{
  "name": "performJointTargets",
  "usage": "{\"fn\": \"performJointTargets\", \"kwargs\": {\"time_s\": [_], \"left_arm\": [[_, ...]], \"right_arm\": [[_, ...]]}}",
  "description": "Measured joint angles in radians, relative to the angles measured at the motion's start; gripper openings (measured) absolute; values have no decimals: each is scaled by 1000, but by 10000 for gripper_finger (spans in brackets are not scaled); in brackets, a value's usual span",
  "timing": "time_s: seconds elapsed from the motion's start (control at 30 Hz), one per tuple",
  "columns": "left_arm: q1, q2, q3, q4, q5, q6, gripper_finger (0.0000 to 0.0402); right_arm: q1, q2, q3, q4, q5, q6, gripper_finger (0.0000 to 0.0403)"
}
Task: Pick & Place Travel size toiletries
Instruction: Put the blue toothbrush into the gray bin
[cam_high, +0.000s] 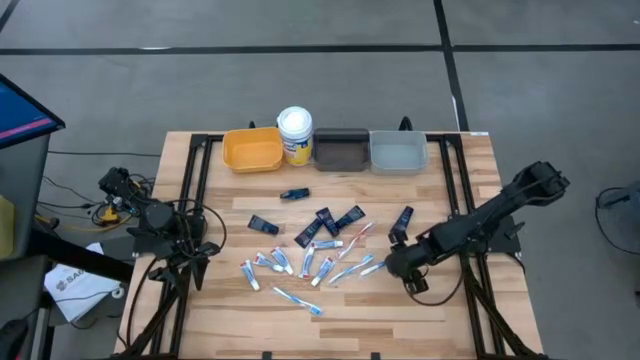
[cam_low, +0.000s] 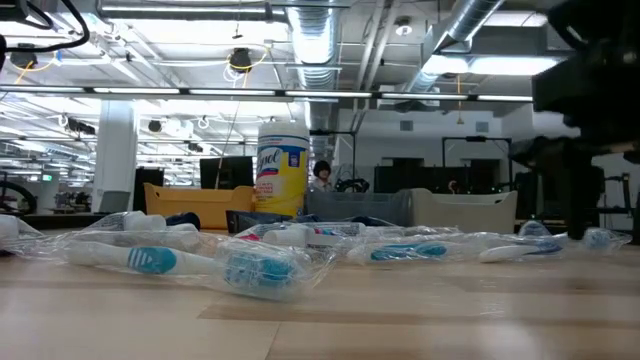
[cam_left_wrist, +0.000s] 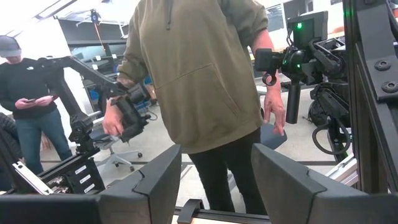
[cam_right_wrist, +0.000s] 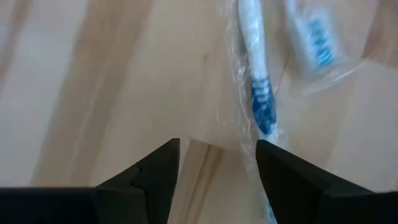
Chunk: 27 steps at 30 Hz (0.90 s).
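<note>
The right gripper (cam_high: 392, 262) is hanging low over the table (cam_high: 440, 320), toward its right edge, fingers spread and holding nothing. A wrapped toothbrush (cam_right_wrist: 260, 93) is lying just ahead of the fingertips, slightly off to one side, at the right end of the toiletries (cam_high: 320, 250) scattered mid-table. To do this well, it's probably needing a small sideways shift so the handle sits between the fingers, then closing on the handle, not the loose wrapper. The left gripper (cam_left_wrist: 211, 180) is idling open by the left edge.
</note>
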<state>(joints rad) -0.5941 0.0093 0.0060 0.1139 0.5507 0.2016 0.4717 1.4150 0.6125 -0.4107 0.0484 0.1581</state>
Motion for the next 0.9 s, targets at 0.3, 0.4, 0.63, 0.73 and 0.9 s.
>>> {"fn": "performJointTargets", "kwargs": {"time_s": [0.3,0.4,0.63,0.73,0.9], "left_arm": [[0,0,0,0,0,0,191],[0,0,0,0,0,0,191],[0,7,0,-1,-2,0,191],[0,6,0,1,-4,0,191],[0,6,0,1,-5,0,191]], "right_arm": [[-1,88,11,4,1,49,193],[-1,66,26,-5,-3,49,186],[-7,-61,77,-11,9,7,183],[-26,-78,80,-38,57,-9,185],[-76,-19,78,-133,61,-12,183]]}}
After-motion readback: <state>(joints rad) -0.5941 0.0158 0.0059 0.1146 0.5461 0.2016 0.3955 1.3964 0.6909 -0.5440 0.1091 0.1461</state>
